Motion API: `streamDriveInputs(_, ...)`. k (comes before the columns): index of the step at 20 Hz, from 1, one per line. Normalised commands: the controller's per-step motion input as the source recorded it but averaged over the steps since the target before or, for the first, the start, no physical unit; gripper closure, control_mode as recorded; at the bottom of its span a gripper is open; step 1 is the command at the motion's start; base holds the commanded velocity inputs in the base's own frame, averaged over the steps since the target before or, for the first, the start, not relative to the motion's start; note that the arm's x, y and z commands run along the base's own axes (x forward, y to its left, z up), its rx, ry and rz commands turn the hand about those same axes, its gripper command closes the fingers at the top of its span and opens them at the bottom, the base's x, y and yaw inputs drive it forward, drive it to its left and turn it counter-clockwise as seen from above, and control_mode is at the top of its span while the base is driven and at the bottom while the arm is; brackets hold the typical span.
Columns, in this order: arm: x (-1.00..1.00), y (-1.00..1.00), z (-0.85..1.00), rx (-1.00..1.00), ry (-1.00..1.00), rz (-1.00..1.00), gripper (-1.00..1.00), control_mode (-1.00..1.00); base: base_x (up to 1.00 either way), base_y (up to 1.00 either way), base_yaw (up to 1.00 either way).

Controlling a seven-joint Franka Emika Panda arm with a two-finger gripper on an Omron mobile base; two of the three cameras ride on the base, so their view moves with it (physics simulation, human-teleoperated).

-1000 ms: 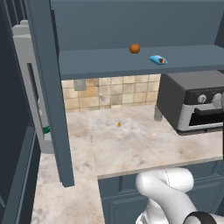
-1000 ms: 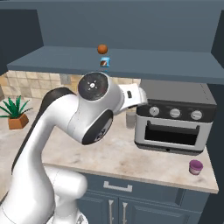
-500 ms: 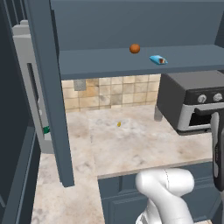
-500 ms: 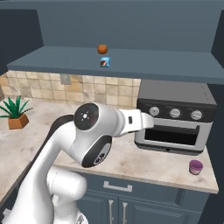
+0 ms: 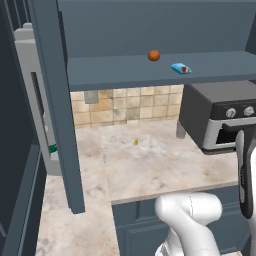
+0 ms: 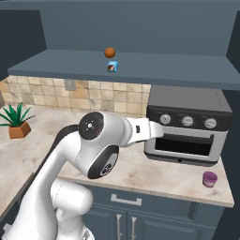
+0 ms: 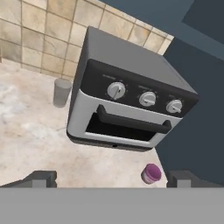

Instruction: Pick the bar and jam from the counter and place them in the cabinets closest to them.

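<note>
bar (image 5: 180, 68) on cabinet shelf (image 5: 150, 75), jam (image 7: 151, 173) on counter (image 7: 39, 140)

Toaster oven (image 7: 127, 109), grey cup (image 7: 61, 92), potted plant (image 6: 17, 121), orange-brown ball (image 5: 154, 55).

One blue bar (image 5: 180, 68) on shelf. One orange-brown ball (image 5: 154, 55) near it. One pink jam jar (image 7: 151, 173) on counter (image 6: 140, 176). One toaster oven (image 7: 127, 109), three knobs. One grey cup (image 7: 61, 92). One potted plant (image 6: 17, 121).
</note>
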Motion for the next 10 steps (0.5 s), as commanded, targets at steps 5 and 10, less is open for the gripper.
streamDriveInputs(5, 0.00, 0.00, 0.00, 0.00, 0.00, 0.00, -1.00, 1.00, 0.02, -0.13, -0.01)
streamDriveInputs(10, 0.00, 0.00, 0.00, 0.00, 0.00, 0.00, -1.00, 1.00, 0.10, -0.62, -0.01)
